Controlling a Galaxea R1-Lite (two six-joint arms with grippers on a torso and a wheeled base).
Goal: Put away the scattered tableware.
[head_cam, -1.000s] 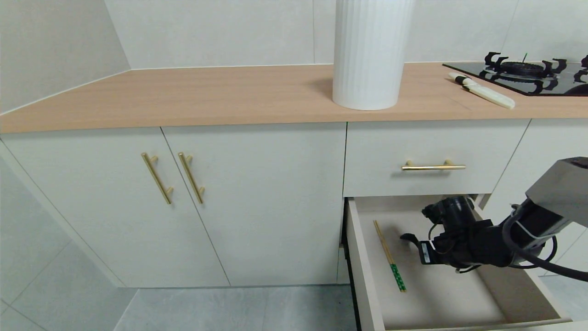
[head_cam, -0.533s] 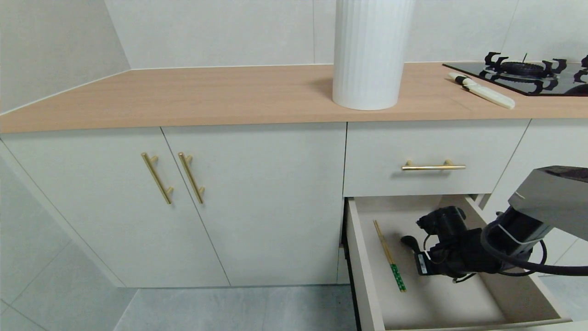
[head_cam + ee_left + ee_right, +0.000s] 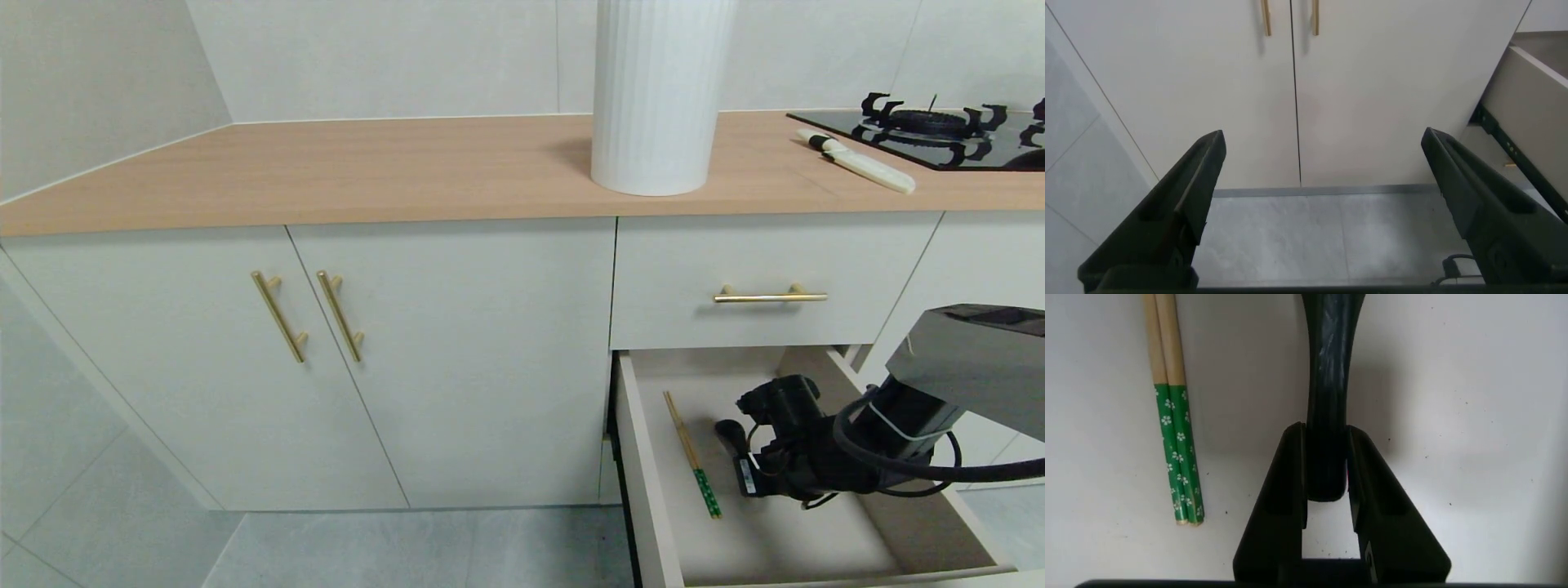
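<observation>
1 black spoon (image 3: 1327, 384) gripped by right claw (image 3: 1327, 439) in drawer (image 3: 647, 490) beside 2 chopsticks (image 3: 1169, 384); left claw (image 3: 1323, 145) held wide.

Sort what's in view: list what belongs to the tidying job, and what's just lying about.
Job:
spoon, clamped in the right gripper inside the open drawer
chopsticks, lying in that drawer
knife on the counter, probably still to store

Lying about:
vase
stove
cupboard doors
shut drawer

Chopsticks (image 3: 692, 465) in drawer (image 3: 647, 490), left of utensil (image 3: 727, 430).
</observation>
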